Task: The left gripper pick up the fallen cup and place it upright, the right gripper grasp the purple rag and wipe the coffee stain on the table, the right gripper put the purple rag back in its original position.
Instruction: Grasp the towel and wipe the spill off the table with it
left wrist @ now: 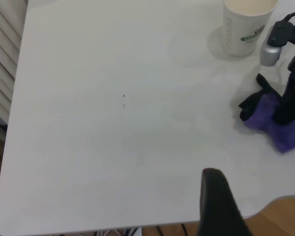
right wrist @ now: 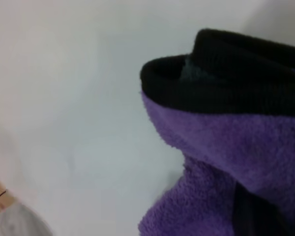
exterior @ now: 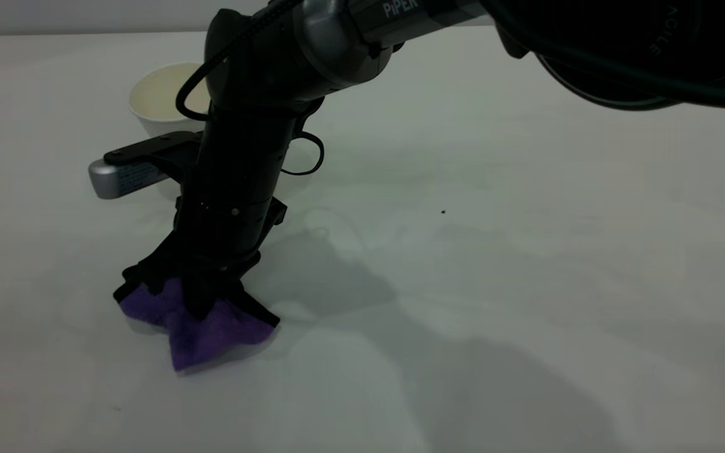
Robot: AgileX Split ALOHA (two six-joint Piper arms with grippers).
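- cup (exterior: 160,100) stands upright at the far left of the table (exterior: 526,251) in the exterior view, cream inside showing; left wrist view shows it upright too (left wrist: 246,27), green logo facing out
- silvery-grey side piece (exterior: 117,178) of the right arm sticks out just in front of the cup (touching or not, cannot tell)
- right gripper (exterior: 202,296) points down at a slant, left of centre, fingers clamped on the purple rag (exterior: 202,327), which is bunched up and pressed on the table
- rag's black edging (right wrist: 221,78) folds over the purple pile in the right wrist view (right wrist: 226,162)
- coffee stain: none visible, spot under the rag is hidden
- tiny dark speck (exterior: 443,212) on the table, well right of the rag
- left gripper (left wrist: 219,204): only one dark finger shows, in the left wrist view, well apart from the rag (left wrist: 275,120) (open or closed, cannot tell)
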